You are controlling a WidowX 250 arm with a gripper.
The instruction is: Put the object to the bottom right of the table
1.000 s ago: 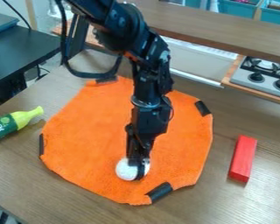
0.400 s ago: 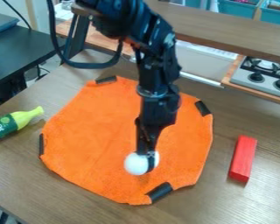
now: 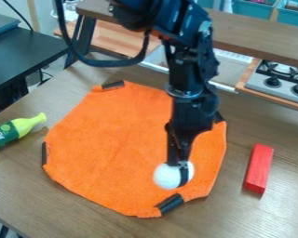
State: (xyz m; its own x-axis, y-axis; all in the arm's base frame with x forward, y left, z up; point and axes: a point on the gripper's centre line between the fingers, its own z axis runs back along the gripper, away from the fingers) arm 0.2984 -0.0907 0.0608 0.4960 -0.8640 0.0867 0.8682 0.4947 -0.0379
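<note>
The black gripper (image 3: 180, 173) hangs over the lower right part of the orange cloth, its fingers shut on a white ball-like object (image 3: 167, 176). One finger crosses the object's right side, and most of its white surface shows to the left of that finger. The wooden table (image 3: 277, 218) stretches out to the right and below the cloth. How high the white object is above the cloth I cannot tell.
Under the gripper lies the orange cloth (image 3: 102, 153) with black tabs at its edge. A red block (image 3: 258, 168) is to its right, a yellow-green bottle (image 3: 13, 131) at the left. A raised shelf (image 3: 257, 37) and toy stove (image 3: 281, 79) stand behind.
The gripper has moved right and slightly up in the view, carrying the white object from the cloth's lower middle. Cloth, block and bottle have kept their places.
</note>
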